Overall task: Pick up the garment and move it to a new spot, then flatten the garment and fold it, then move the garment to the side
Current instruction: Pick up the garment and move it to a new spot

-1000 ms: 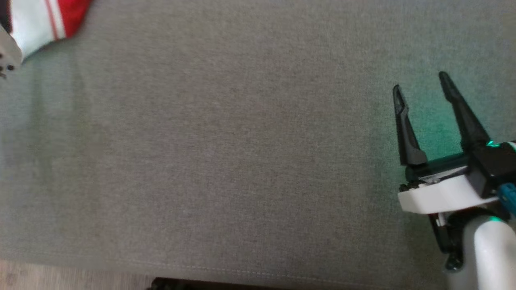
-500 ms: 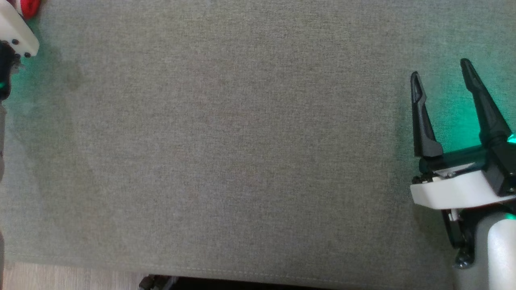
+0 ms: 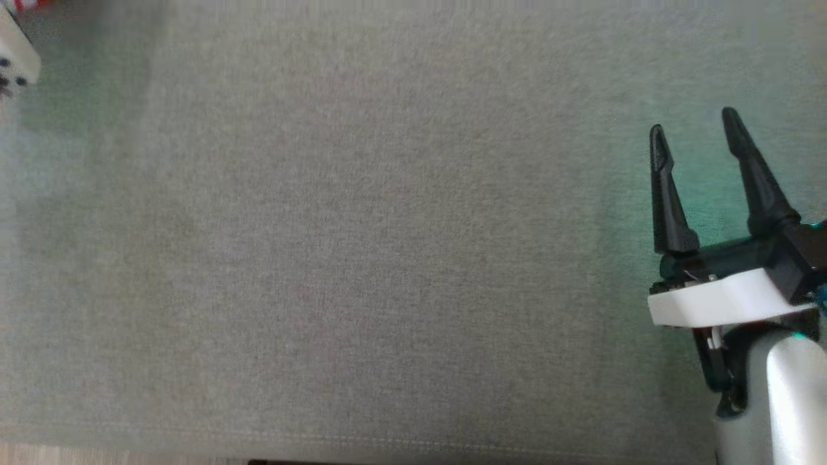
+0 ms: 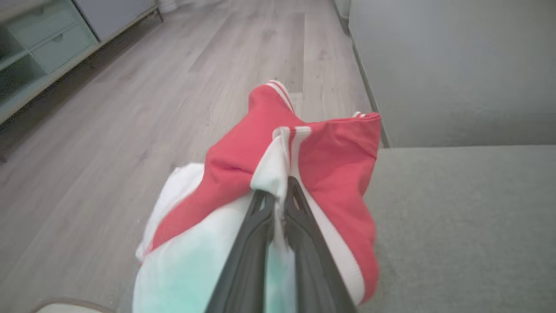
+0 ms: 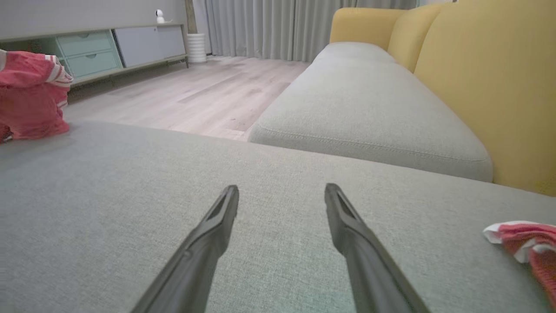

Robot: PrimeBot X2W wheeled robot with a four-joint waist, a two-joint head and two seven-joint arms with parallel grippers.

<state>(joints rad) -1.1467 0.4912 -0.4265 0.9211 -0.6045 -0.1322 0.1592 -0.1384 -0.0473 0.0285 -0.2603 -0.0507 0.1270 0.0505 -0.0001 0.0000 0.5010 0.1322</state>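
Observation:
The garment (image 4: 334, 161) is red with white panels and stripes. In the left wrist view it bunches around my left gripper (image 4: 278, 191), whose fingers are shut on a white fold of it near the cushion's edge. The same garment (image 5: 30, 100) shows at the far left of the right wrist view, its lower edge on the grey cushion. A red sliver of the garment (image 3: 29, 5) sits in the head view's top left corner beside my left wrist housing (image 3: 13, 58). My right gripper (image 3: 694, 126) hovers open over bare cushion (image 5: 281, 191), holding nothing.
The wide grey cushion (image 3: 362, 245) spreads under both arms, its front seam along the bottom. A second red and white cloth (image 5: 525, 243) lies on it at the right. A yellow-backed sofa (image 5: 478, 78), wooden floor (image 4: 108, 108) and a low cabinet (image 5: 87, 52) lie beyond.
My left gripper has closed on the garment. The red and white cloth has slipped almost out of the head view's top left corner. The head view itself shifted slightly; my right gripper stays open.

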